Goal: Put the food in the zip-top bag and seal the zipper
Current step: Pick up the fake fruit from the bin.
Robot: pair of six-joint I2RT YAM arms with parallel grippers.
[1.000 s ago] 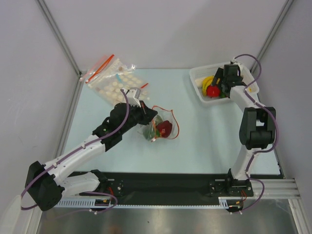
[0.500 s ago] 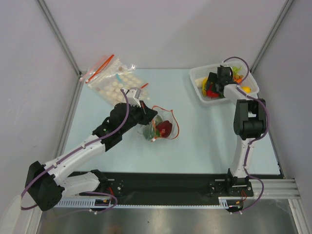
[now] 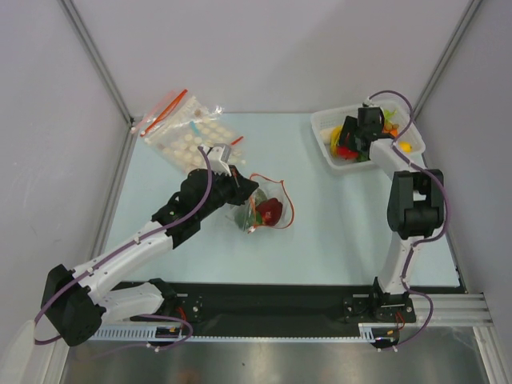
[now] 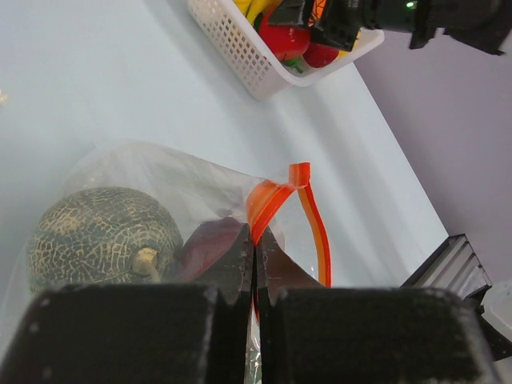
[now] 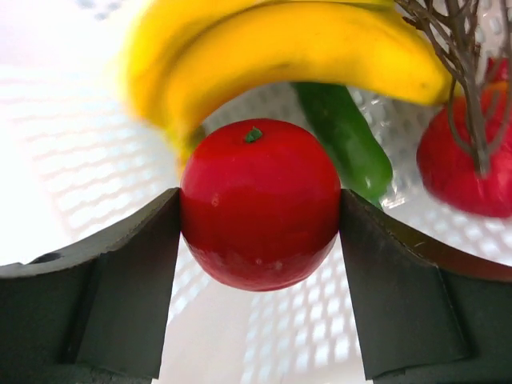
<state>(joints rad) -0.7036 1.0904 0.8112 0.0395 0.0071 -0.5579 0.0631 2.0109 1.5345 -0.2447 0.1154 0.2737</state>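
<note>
Right gripper pressed on both sides of red fruit, in basket upper right of top view; squeeze firm, lift straight up clear of bananas. Left gripper pinched shut on zipper, bag at centre; hold mouth wide

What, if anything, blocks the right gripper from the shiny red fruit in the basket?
Likely nothing: yes, it can. The right gripper straddles the red fruit, pads against both sides; bananas lie behind, clear.
</note>
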